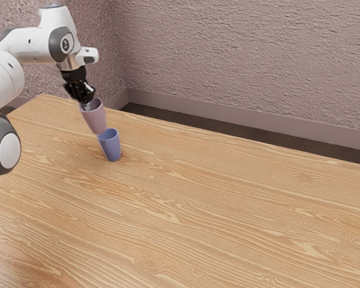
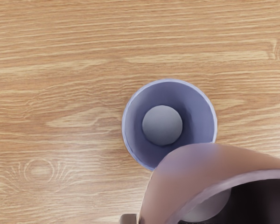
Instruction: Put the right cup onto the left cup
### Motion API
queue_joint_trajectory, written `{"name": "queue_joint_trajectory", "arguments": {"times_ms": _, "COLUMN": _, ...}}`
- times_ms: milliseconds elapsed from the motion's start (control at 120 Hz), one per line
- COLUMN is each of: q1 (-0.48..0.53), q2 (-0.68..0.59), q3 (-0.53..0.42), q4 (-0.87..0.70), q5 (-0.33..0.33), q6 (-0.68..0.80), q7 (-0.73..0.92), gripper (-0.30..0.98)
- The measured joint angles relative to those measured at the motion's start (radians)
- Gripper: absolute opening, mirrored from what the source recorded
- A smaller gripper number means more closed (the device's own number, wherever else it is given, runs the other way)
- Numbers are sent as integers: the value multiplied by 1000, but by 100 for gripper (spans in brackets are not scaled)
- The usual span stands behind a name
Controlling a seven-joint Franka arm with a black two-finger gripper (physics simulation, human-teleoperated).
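Surface [image 1: 228, 210]: one, wooden, light honey-brown, with wavy grain, paler streaks and several knots; far edge straight, running slantwise across the exterior view. Directly on it: one cup, blue [image 1: 111, 146], upright, mouth upward, plain-sided, tapering from a wide round rim to a narrower foot; round inner bottom, greyish blue. Location: toward the exterior view's left, nearer the far edge than the near part.

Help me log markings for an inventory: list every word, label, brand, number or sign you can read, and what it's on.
No readable text.
Round badge on the white robot arm: a mark too small to read.
Pink cup, blue cup, wooden table: no lettering visible.
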Motion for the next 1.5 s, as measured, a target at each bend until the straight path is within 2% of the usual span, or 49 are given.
{"name": "queue_joint_trajectory", "arguments": {"times_ms": 592, "q1": 10, "q2": 79, "q3": 0, "q4": 39, "q5": -19, "q6": 122, "q7": 71, "gripper": -10}}
{"name": "queue_joint_trajectory", "arguments": {"times_ms": 1225, "q1": 24, "q2": 93, "q3": 7, "q4": 24, "q5": -92, "q6": 127, "q7": 97, "gripper": -10}}
{"name": "queue_joint_trajectory", "arguments": {"times_ms": 1500, "q1": 25, "q2": 103, "q3": 7, "q4": 21, "q5": -103, "q6": 131, "q7": 103, "gripper": -9}}
